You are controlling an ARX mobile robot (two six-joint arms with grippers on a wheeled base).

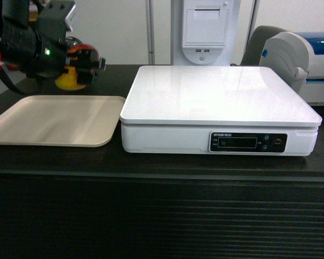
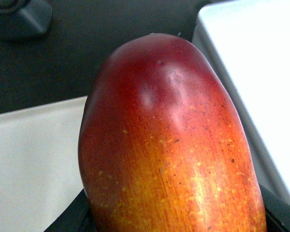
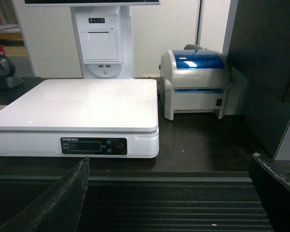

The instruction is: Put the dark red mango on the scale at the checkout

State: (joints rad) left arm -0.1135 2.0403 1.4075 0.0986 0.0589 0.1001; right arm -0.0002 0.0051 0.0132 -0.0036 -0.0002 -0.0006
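Your left hand (image 1: 78, 67) is clamped around the dark red mango (image 2: 169, 145), up in the air over the far edge of the beige tray (image 1: 54, 121), left of the scale (image 1: 218, 105). Wrist cam is basically all mango, red on top fading to orange. The scale sits on the dark bench (image 1: 162, 167) just beside the tray, top plate bare. Your right hand (image 3: 169, 193) has its fingers (image 3: 63, 198) spread wide apart, holding nothing, facing the scale and a label printer (image 3: 195, 84).
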